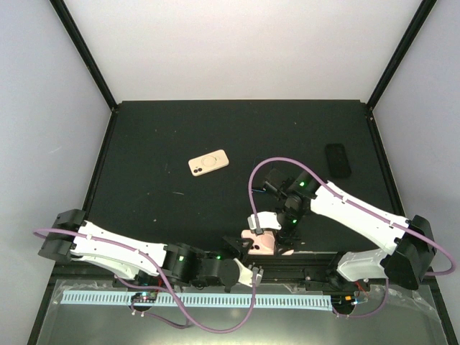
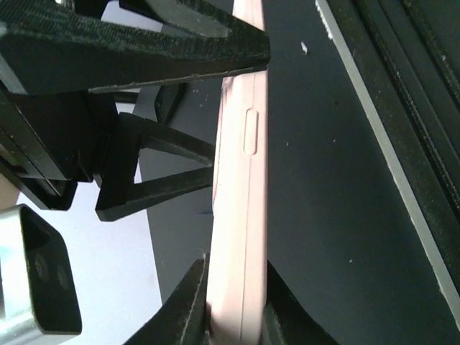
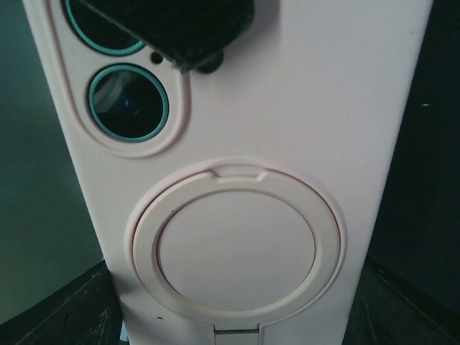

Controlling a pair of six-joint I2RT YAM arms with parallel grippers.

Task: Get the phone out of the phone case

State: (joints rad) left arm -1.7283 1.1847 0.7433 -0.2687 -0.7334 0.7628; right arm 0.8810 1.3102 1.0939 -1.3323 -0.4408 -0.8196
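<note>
Two cases and one dark flat slab (image 1: 338,159) share the black table (image 1: 180,129). The slab lies toward the far right. A cream case (image 1: 208,163) with a ring on its back lies flat left of centre, well apart from both arms; whether it has anything in it cannot be told.

The pink phone case (image 1: 262,244) sits near the front edge, between the two grippers. It has the phone (image 3: 128,103) in it: two teal-rimmed lenses fill the camera cut-out.

The right arm (image 1: 359,215) reaches from its base at the near right, elbow out, and bends back and down toward the case. The left arm (image 1: 122,251) lies low along the front edge, stretched rightward to the same spot.

The right gripper (image 3: 241,309) stands wide, one finger at each long edge of the pink phone case, holding it across its width. The left gripper (image 2: 237,316) is narrow, its fingers pressed on the front and back faces at one end.

From the right wrist, the back of the case faces the camera with the ring stand folded flat. The long axis runs away from the wrist and the lens end is farthest. A black fingertip (image 3: 172,29) covers part of the upper lens. From the left wrist the case shows edge-on, its side button (image 2: 250,131) toward the camera and its long axis pointing away from that wrist.
</note>
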